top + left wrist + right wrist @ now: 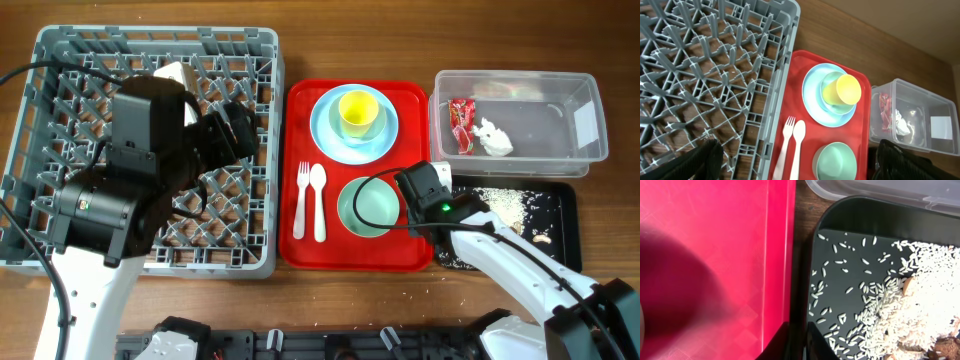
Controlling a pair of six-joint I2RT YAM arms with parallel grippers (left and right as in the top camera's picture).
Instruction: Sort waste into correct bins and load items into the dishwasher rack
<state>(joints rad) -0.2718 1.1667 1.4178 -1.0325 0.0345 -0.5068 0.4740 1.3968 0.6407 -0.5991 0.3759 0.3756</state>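
One grey dishwasher rack (70, 110) on the worktop (300, 40) lies beneath the left pincer (243, 130), whose fingers (705, 160) are spread wide. To that pincer's right, one red tray (300, 250) carries one pale blue plate (323, 130) and two bowls. One clear tub (550, 125) lies behind one black tray (565, 210), long axes left–right. The right pincer (425, 188) hovers at the black tray's left edge, and its spread cannot be told. The pale bowl (829, 82) sits on the plate, holding one yellow cup (358, 110), mouth up. The mint-green bowl (368, 207) lies just left of the right pincer. One fork (301, 200) and one spoon (318, 200) lie parallel, heads pointing away from the robot. One wrapper (461, 125) and one tissue (492, 138) lie in the tub; rice grains strew the black tray.
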